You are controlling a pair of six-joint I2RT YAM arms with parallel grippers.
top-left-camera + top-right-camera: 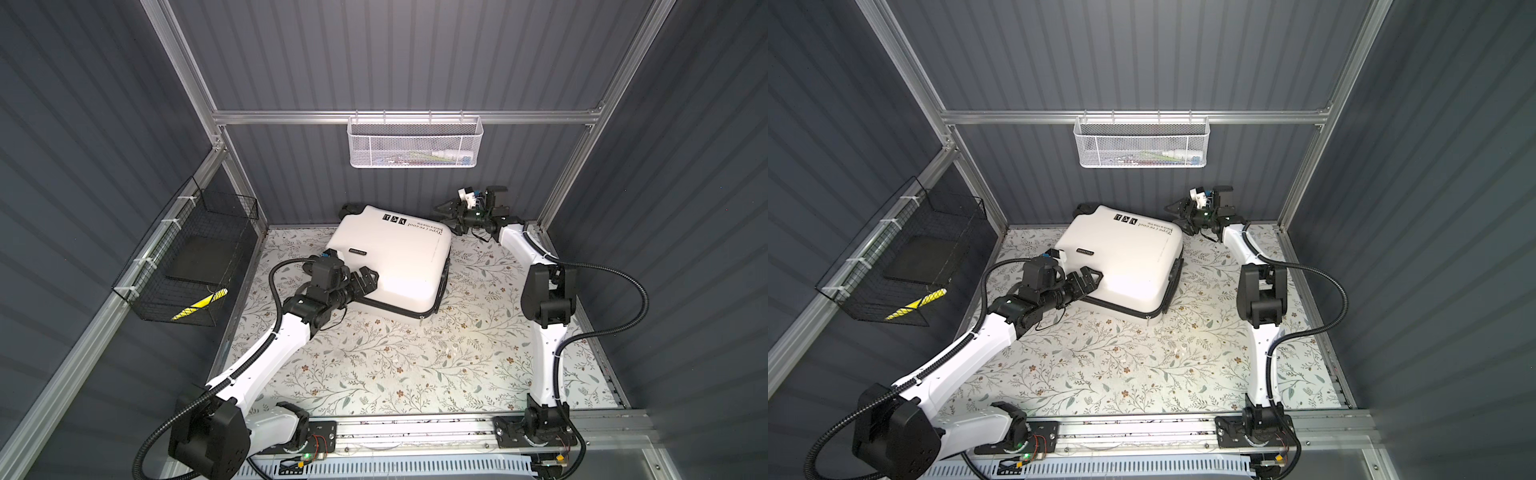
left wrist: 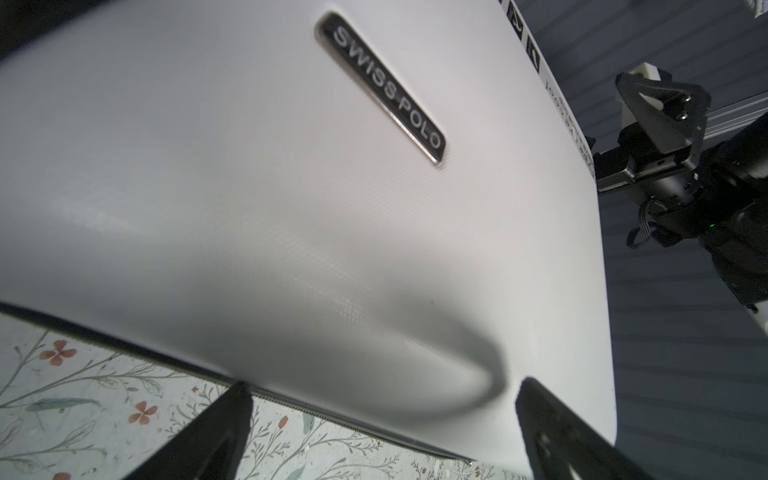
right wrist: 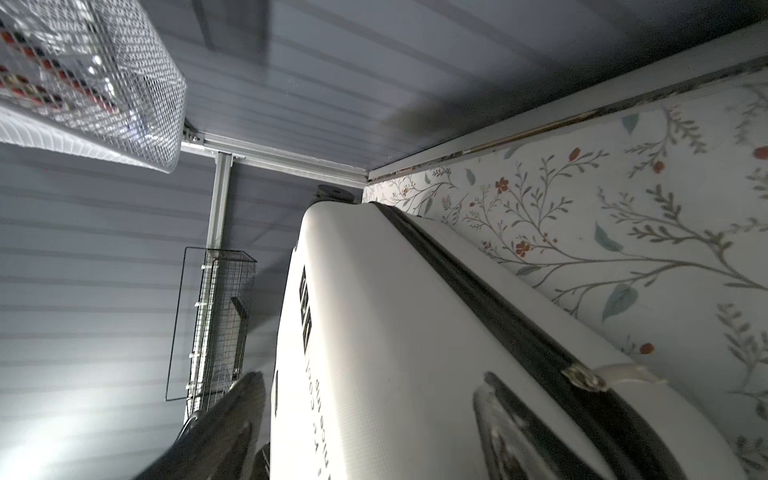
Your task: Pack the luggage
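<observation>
Suitcase at upper centre of the tabletop, a gripper at two of its sides.

In both top views: suitcase (image 1: 390, 257) flat on the tabletop (image 1: 395, 365), upper centre of the frame, close to the back wall, one wheel (image 1: 351, 209) at its upper-left corner. Left gripper (image 1: 370, 283) at the lower-left edge of the suitcase, fingers straddling that edge in the left wrist view. Right gripper (image 1: 442, 217) just beside the upper-right corner. Mesh basket (image 1: 413, 141) on the back-wall rail, above the suitcase, small items inside. Wire basket (image 1: 187, 266) on the side wall, middle left, two flat items inside. Both arm bases on the base rail (image 1: 415, 432) along the bottom edge.
</observation>
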